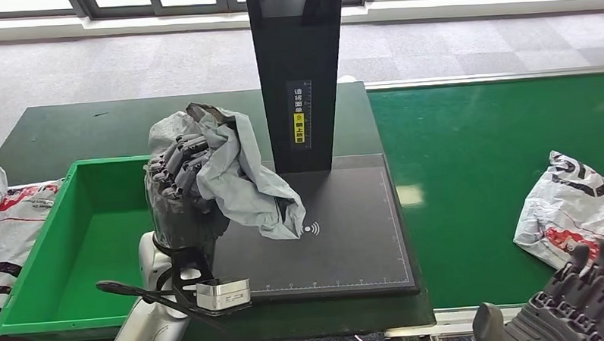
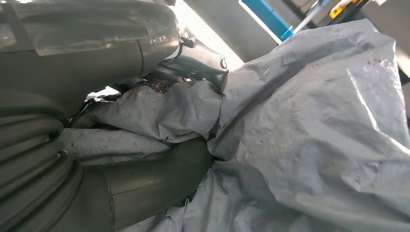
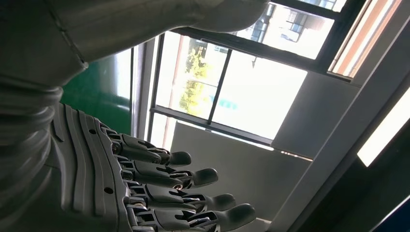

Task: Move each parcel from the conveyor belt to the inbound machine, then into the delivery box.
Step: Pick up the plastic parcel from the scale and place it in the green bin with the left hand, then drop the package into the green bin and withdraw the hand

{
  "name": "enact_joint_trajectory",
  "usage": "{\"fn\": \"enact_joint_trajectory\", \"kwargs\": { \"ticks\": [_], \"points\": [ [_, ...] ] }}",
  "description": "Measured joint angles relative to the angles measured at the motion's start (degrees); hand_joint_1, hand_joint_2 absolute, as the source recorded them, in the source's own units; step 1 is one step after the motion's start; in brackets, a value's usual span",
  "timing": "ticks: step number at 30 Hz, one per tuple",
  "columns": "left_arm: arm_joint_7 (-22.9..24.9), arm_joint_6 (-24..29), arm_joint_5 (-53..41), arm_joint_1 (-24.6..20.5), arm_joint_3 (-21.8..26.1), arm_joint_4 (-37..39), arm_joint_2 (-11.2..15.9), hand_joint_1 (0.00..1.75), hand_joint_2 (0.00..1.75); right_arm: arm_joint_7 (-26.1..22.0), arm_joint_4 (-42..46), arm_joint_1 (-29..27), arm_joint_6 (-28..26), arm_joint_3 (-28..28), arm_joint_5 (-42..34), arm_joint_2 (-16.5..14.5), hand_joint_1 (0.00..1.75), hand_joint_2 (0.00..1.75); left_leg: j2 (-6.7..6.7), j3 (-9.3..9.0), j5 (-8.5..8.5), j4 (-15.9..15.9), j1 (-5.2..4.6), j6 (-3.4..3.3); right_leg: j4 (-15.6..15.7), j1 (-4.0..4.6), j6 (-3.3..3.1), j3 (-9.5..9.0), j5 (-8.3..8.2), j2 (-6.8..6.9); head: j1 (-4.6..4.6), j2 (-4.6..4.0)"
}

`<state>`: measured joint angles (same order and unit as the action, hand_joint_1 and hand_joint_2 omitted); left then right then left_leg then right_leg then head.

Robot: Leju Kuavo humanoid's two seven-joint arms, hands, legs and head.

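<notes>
Left hand (image 1: 180,191) grips grey parcel (image 1: 238,173) just above scanner pad (image 1: 339,237); keep it low over the pad to scan, then into bin (image 1: 51,247) beside pad; right hand (image 1: 569,301) empty, fingers spread.

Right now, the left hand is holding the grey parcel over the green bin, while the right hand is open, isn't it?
Not quite: the head view shows the left hand holding the grey parcel over the black scanner plate, beside the green bin. The right hand is open.

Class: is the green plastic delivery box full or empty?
Empty: the green plastic delivery box shows only its bare floor.
</notes>
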<state>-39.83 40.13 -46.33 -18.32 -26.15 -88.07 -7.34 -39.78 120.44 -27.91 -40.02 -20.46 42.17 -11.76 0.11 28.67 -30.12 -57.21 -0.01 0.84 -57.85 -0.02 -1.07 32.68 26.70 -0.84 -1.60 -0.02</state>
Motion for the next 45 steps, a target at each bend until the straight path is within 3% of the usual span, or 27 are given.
{"fn": "enact_joint_trajectory", "kwargs": {
  "ticks": [4, 14, 18, 22, 29, 35, 39, 45],
  "points": [
    [-0.22, -0.01, -0.03, 1.01, 1.56, -3.89, -0.12, 1.75, 1.75, -0.01, 0.35, -0.06, 0.0, 0.0, -0.01, 0.0, 0.0, 1.75, 0.0, -0.02, 0.02, -0.01, 0.0, 0.0, 0.0, 0.0, 0.0, -0.01, -0.01, 0.0, 0.0, 0.0],
    [-0.28, -0.01, -0.04, 1.25, 2.38, -5.47, -0.44, 1.75, 1.75, -0.01, 0.58, -0.06, 0.0, 0.0, -0.12, 0.0, 0.0, 1.75, 0.0, 0.0, 0.01, -0.01, 0.0, 0.0, 0.0, 0.0, 0.0, 0.01, -0.01, 0.0, 0.0, 0.0],
    [-0.27, -0.01, -2.48, 1.03, 4.77, -6.36, -1.46, 1.75, 1.75, -0.01, 0.98, -0.12, 0.0, 0.0, 0.04, -0.04, 0.0, 1.75, 0.01, -0.01, 0.01, -0.01, 0.0, 0.0, 0.0, 0.0, 0.0, 0.01, -0.01, 0.0, 0.0, 0.0],
    [0.28, -0.05, -7.13, -2.42, 12.47, -0.96, -3.57, 1.75, 1.75, -0.02, 1.23, -0.27, 0.0, 0.0, 0.73, -0.57, 0.0, 1.75, 0.01, -0.02, 0.05, -0.01, 0.0, 0.02, 0.0, 0.0, -0.02, 0.0, -0.04, -0.01, -0.01, 0.0],
    [0.26, -0.13, -20.3, -10.19, 31.38, 14.12, -5.79, 1.75, 1.75, -0.03, 1.28, -0.81, 0.0, -0.01, 1.04, -1.25, 0.0, 1.75, 0.16, -0.03, 0.18, 0.0, 0.02, 0.13, -0.03, 0.09, -0.09, 0.05, -0.15, -0.14, -0.01, 0.0],
    [3.75, -0.13, -23.85, -11.88, 45.42, 22.41, -6.2, 1.75, 1.75, -0.08, 1.05, -0.52, 0.0, -0.44, -0.41, -0.81, 0.0, 1.75, 0.16, -0.11, 0.18, 0.01, 0.07, 0.14, -0.05, 0.09, -0.1, 0.15, -0.15, -0.16, -0.01, 0.0],
    [5.78, -0.12, -22.57, -11.4, 49.38, 26.18, -5.3, 1.75, 1.75, -0.1, 0.66, 0.01, 0.0, -1.07, -1.25, 0.12, 0.0, 1.75, 0.06, -0.17, 0.2, 0.0, 0.07, 0.13, -0.05, 0.08, -0.1, 0.2, -0.15, -0.1, -0.01, 0.0],
    [6.67, -0.12, -22.09, -11.34, 51.17, 29.36, -4.21, 1.75, 1.75, -0.15, 0.11, 0.43, 0.0, -1.47, -0.96, 0.82, 0.0, 1.75, 0.02, -0.09, 0.2, -0.01, 0.06, 0.13, -0.05, 0.06, -0.09, 0.21, -0.15, -0.06, 0.0, 0.0]
  ]
}}
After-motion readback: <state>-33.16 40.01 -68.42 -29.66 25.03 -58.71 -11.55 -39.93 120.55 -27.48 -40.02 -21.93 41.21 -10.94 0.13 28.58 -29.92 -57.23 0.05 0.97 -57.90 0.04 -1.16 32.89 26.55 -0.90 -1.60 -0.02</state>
